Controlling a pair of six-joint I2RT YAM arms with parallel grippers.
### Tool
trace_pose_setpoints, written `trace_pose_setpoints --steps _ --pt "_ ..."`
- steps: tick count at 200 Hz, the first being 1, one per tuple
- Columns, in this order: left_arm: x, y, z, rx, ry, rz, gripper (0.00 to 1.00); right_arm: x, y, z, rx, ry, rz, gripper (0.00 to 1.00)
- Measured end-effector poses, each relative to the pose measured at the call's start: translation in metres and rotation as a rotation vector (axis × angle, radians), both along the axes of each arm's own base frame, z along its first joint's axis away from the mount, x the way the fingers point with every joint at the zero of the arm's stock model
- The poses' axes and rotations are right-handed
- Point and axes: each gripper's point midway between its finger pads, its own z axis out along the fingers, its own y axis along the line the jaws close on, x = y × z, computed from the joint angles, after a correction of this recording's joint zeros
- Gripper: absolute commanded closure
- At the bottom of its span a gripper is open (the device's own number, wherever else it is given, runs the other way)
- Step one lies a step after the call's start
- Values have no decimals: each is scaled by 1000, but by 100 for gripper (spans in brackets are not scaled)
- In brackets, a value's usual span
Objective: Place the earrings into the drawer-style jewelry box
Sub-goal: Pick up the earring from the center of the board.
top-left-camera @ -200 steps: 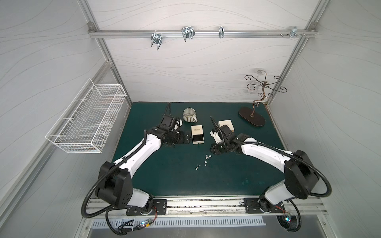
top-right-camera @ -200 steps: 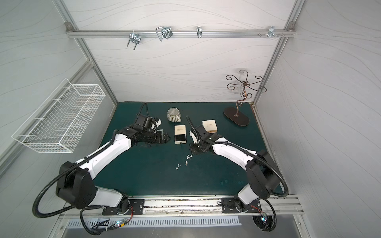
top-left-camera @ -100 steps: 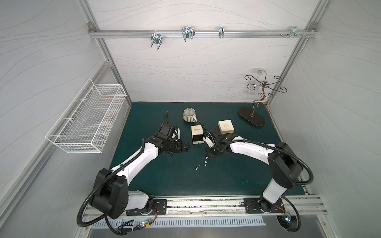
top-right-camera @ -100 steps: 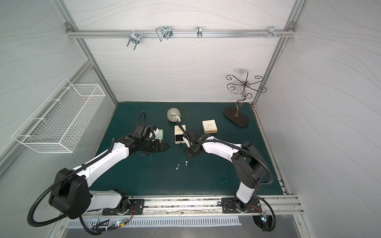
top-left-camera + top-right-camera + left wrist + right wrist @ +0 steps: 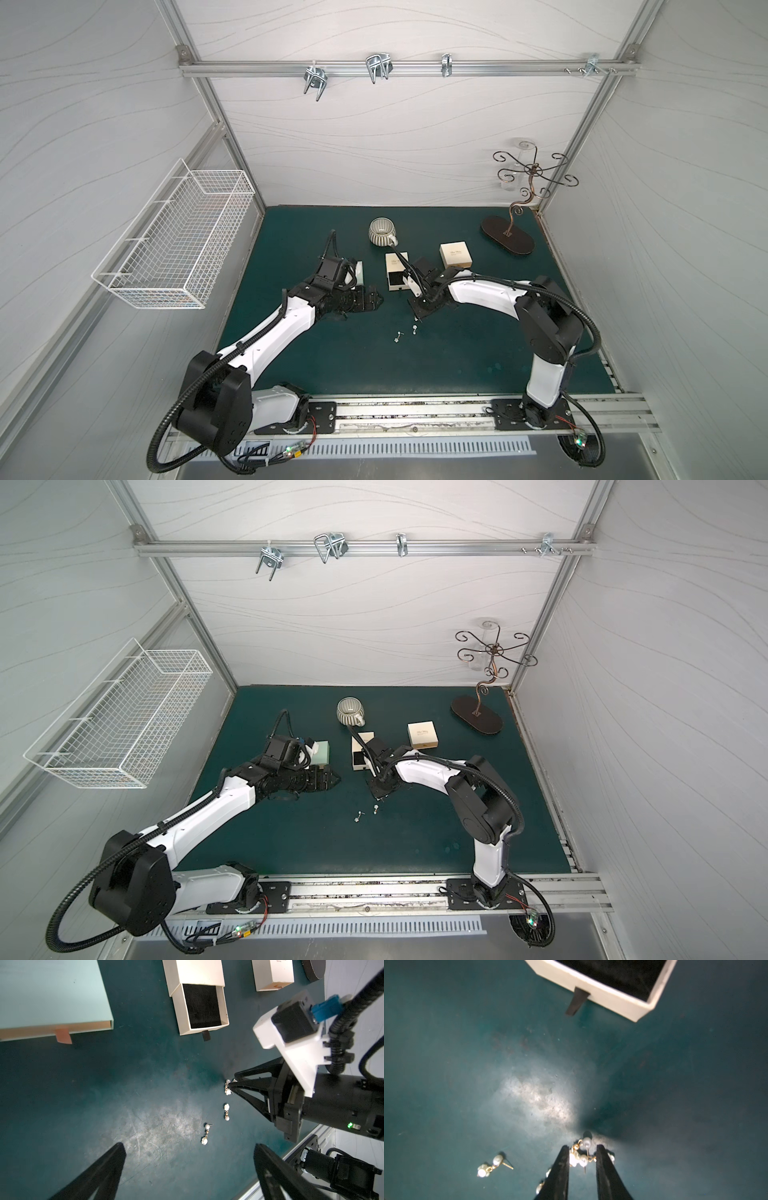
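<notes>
The right gripper (image 5: 582, 1147) has narrow jaws either side of small pearl-and-gold drop earrings (image 5: 581, 1160) on the dark green mat (image 5: 467, 1064), near the open cream drawer box (image 5: 612, 997); the left gripper (image 5: 190, 1145) gapes wide.

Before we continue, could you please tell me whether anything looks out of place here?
Nothing looks damaged, but the earrings lie scattered on the mat near the open, empty drawer; the right end effector straddles some.
</notes>
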Motion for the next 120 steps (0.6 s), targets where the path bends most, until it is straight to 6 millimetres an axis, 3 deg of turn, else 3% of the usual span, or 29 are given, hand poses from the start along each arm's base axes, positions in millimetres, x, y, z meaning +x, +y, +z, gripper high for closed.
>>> trace_pose_setpoints --steps 120 --pt "-11 3 -15 -7 43 15 1 1 0 -11 -30 16 5 86"
